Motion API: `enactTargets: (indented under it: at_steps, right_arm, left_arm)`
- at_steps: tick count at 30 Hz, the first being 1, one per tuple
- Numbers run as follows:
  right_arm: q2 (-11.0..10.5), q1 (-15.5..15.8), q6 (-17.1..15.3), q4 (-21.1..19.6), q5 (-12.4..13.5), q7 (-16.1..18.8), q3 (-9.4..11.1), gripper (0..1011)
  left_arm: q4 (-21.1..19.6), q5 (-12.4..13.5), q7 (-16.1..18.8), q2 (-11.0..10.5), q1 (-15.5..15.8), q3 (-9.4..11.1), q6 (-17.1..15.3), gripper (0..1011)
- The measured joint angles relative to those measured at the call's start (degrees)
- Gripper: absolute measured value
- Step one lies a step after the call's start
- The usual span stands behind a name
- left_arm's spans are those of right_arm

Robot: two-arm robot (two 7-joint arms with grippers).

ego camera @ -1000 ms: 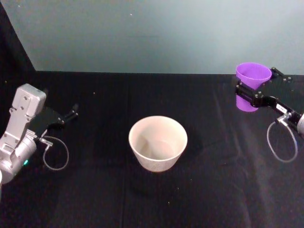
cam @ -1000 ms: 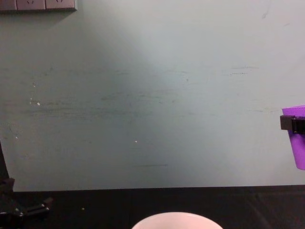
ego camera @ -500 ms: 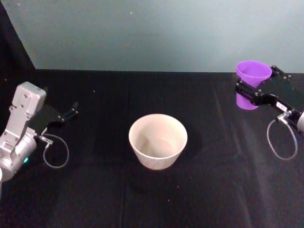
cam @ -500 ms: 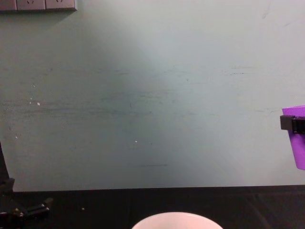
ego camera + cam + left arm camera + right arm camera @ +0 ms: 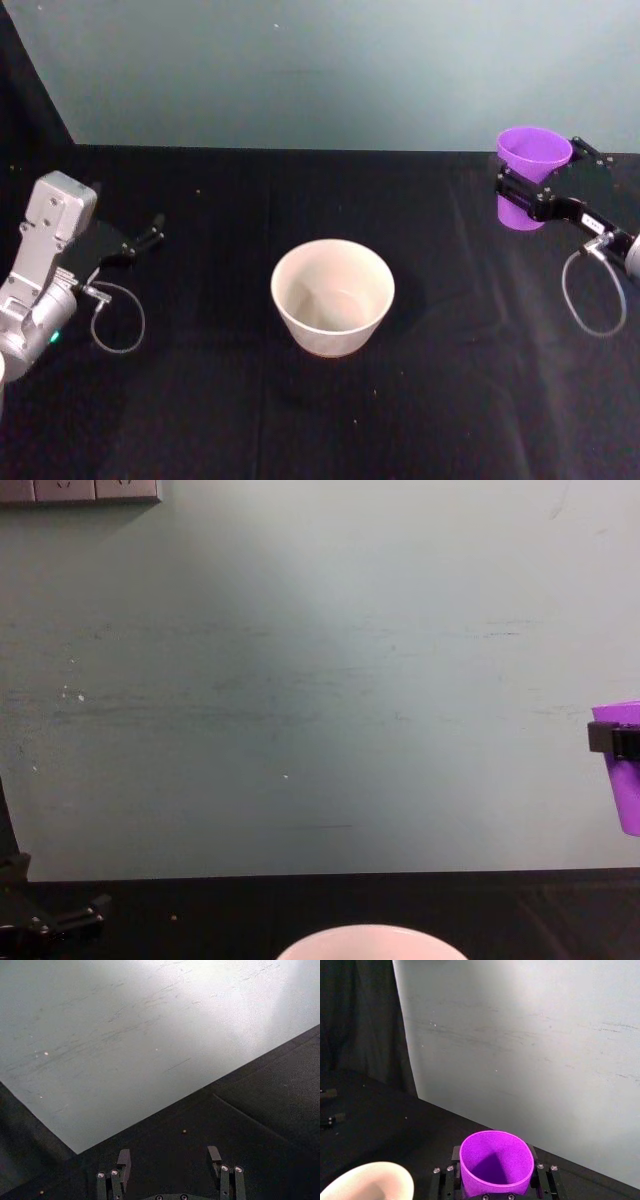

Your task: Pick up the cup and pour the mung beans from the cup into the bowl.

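Near the black table's (image 5: 450, 400) left edge the left gripper (image 5: 167, 1160) rests with fingers spread wide, the wide pinkish-white round bowl (image 5: 330, 335) stands mid-table, and — well to its right — the right gripper (image 5: 535, 185) clasps the small purple plastic cup (image 5: 533, 158) (upright, raised).

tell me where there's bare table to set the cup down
Widest bare black cloth: the near strip in front of the bowl. Also free: between bowl and open left claw, and between bowl and the right claw holding the purple cup. Crowded at both side edges, by the arms' cable loops.
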State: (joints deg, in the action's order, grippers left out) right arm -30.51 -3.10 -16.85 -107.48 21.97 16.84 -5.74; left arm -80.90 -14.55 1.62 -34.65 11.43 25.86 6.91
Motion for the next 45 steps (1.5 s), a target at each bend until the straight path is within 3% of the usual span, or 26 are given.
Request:
enactTargets:
  at_steps: [45]
  right_arm:
    - [0.0,0.0,0.0,0.0,0.0,0.0,0.0,742]
  left_arm:
    - [0.0,0.0,0.0,0.0,0.0,0.0,0.0,1000]
